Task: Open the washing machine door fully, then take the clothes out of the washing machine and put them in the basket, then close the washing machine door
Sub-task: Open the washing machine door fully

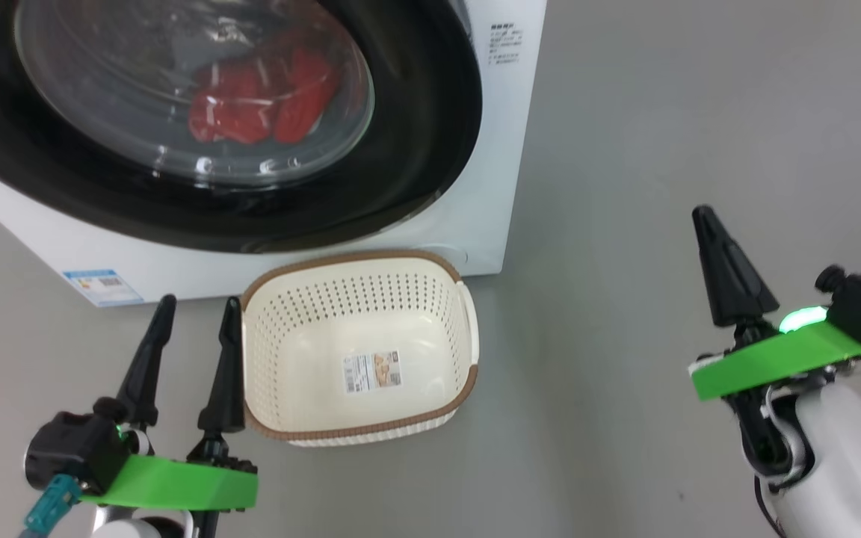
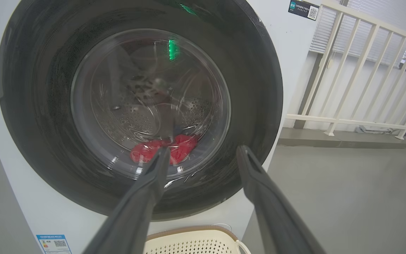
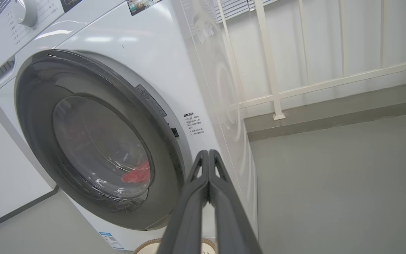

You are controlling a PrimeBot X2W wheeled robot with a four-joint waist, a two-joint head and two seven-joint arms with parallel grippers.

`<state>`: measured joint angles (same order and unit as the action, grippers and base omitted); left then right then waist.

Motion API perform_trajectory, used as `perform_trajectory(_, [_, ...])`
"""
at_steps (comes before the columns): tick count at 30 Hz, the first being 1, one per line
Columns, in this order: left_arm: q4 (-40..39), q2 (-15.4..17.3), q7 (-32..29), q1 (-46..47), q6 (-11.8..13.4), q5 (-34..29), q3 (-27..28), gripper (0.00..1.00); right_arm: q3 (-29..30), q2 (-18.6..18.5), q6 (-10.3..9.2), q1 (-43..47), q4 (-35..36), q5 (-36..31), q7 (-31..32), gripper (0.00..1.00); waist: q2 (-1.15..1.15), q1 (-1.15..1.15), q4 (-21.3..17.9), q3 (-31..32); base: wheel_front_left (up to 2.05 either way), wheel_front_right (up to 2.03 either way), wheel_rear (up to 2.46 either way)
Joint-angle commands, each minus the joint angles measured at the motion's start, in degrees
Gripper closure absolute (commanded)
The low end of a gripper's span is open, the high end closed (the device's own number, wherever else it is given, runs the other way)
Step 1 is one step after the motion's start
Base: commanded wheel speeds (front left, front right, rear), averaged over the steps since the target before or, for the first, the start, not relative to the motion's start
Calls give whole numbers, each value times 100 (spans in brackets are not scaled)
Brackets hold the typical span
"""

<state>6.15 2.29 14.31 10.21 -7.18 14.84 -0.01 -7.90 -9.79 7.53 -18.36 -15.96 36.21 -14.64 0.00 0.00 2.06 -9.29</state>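
The white washing machine (image 1: 490,149) stands ahead with its black-rimmed round door (image 1: 415,112) closed. Through the glass I see the red clothes (image 1: 262,101) lying low in the drum, also visible in the left wrist view as red clothes (image 2: 180,146) and in the right wrist view (image 3: 137,173). On the floor just in front sits the cream basket (image 1: 359,347), with no clothes in it. My left gripper (image 1: 199,308) is open beside the basket's left rim, holding nothing. My right gripper (image 1: 703,217) is shut on nothing, out to the right of the machine over bare floor.
A white railing (image 2: 358,70) runs along the wall right of the machine, above a low grey step (image 3: 330,113). Grey floor (image 1: 662,149) spreads to the right. A blue label (image 1: 102,286) marks the machine's lower left front.
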Motion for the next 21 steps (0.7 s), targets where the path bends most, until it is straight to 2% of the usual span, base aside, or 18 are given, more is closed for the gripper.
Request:
perform_trajectory(1, [-183, 60, 69, 226, -31, 50, 153, 0, -169, -105, -4, -246, 73, 178, -36, 100, 0, 0, 101, -277, 0, 0, 0])
perform_trajectory(7, [-340, 60, 69, 395, -31, 168, 145, 0, -518, -319, -4, -893, -117, 1112, -36, 100, 0, 0, 220, -709, 0, 0, 0])
perform_trajectory(14, [-512, 59, 69, 588, -31, 213, 131, 0, -1064, -588, -4, -1766, -173, 2860, 25, 100, 0, 0, 420, -1276, 0, 0, 0])
perform_trajectory(21, [-648, 59, 69, 733, -31, 263, 156, 0, -1157, -706, -4, -2476, 92, 4510, 451, 100, 0, 0, 575, -1751, 0, 0, 0])
